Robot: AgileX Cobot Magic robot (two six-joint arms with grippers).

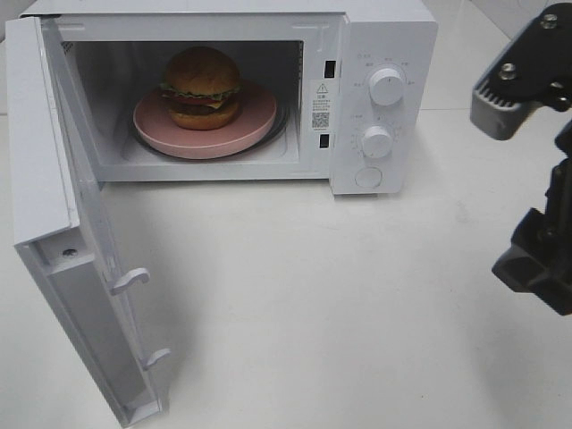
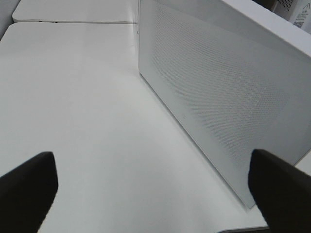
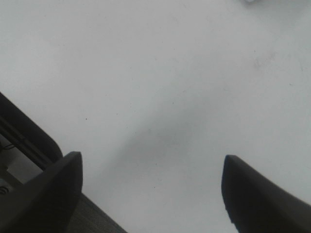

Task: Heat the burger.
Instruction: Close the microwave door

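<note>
Two grippers, both with fingers spread wide and nothing held between them. My left gripper (image 2: 153, 204) shows only as two dark fingertips (image 2: 29, 187) over bare white worktop (image 2: 73, 97). Just ahead of it, off to one side, stands a white panel with a fine dotted mesh (image 2: 218, 97). It looks like the outer face of the open door, and its far end is cut off. The high camera doesn't catch this gripper at all.

My right gripper (image 3: 150, 179) hangs above blank worktop in a soft wrist picture, with a dark part of the arm crowding one corner. From above, the right arm (image 1: 536, 250) is cropped by the frame edge, so I can't read its fingers there.

The burger with glossy brown bun, green lettuce and dark patty (image 1: 201, 88) sits well away from the right gripper, across the worktop. It rests on a round pink plate (image 1: 255, 125) inside the white microwave oven (image 1: 384, 36), whose door (image 1: 80, 268) stands swung open. Neither wrist view shows it.
</note>
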